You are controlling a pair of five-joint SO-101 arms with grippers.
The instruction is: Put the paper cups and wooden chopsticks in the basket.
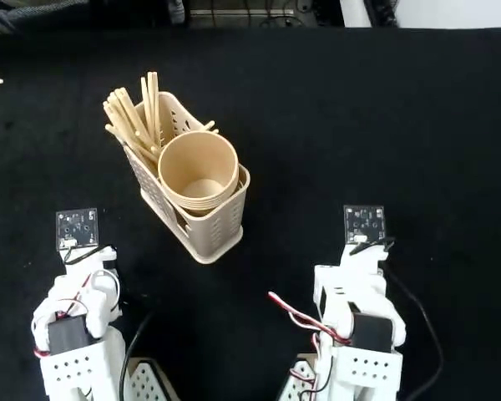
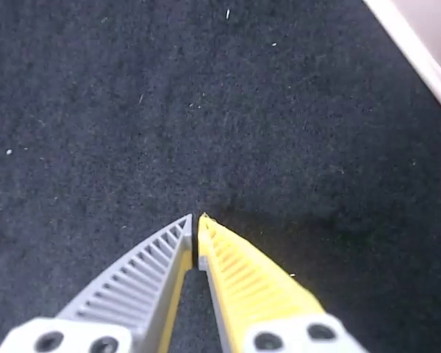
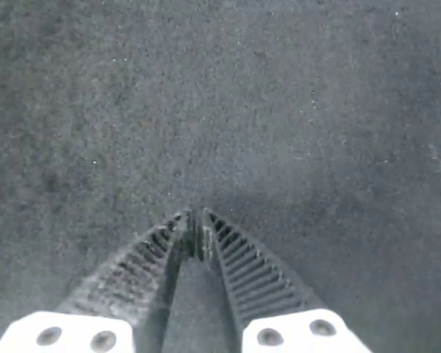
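Black tabletop (image 1: 359, 125) carries a basket (image 1: 213, 236) with stacked paper cups (image 1: 198, 171) and chopsticks (image 1: 134, 117) inside; left hand (image 2: 196, 220) and right hand (image 3: 197, 218) are pinched closed, empty.

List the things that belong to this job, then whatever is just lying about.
Job: paper cups, stacked in the basket; wooden chopsticks, standing in it; left pincer and right pincer, both shut and empty.
Just there: black table.
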